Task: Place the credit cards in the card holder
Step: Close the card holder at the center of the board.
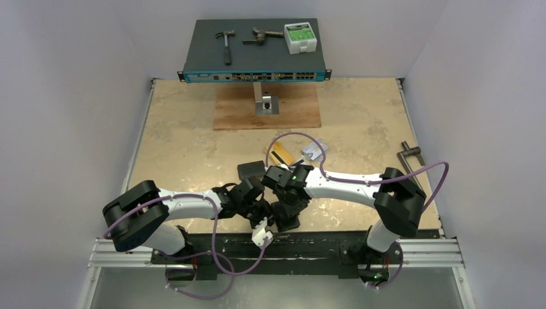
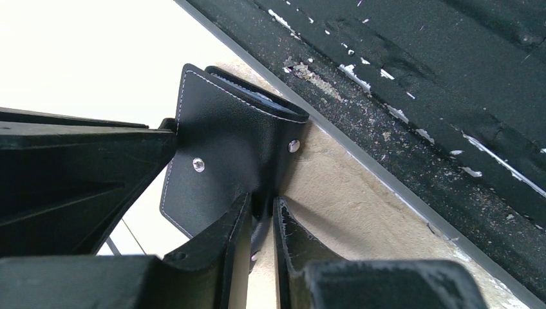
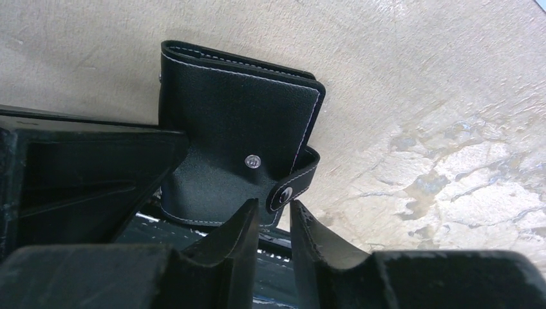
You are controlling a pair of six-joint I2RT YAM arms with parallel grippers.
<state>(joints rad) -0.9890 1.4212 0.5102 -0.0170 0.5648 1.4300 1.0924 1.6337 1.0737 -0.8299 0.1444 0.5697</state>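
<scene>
The black card holder (image 1: 288, 223) is lifted at the table's near edge between my two grippers. In the left wrist view it (image 2: 225, 148) stands partly unfolded, with two snap studs showing. My left gripper (image 2: 263, 206) is shut on its lower flap. In the right wrist view the card holder (image 3: 238, 129) has its snap tab (image 3: 286, 190) undone. My right gripper (image 3: 275, 205) is slightly open at that tab's end. A gold-orange card (image 1: 281, 154) and a silver-grey card (image 1: 314, 151) lie on the table beyond the arms. The third card shows in part by my right gripper.
A plain black pouch (image 1: 250, 170) lies just behind the left gripper (image 1: 267, 215). A wooden board (image 1: 267, 109) with a metal bracket and a network switch (image 1: 254, 51) carrying tools stand at the back. A metal handle (image 1: 410, 154) lies at the right. The black base rail (image 2: 418, 96) runs along the near edge.
</scene>
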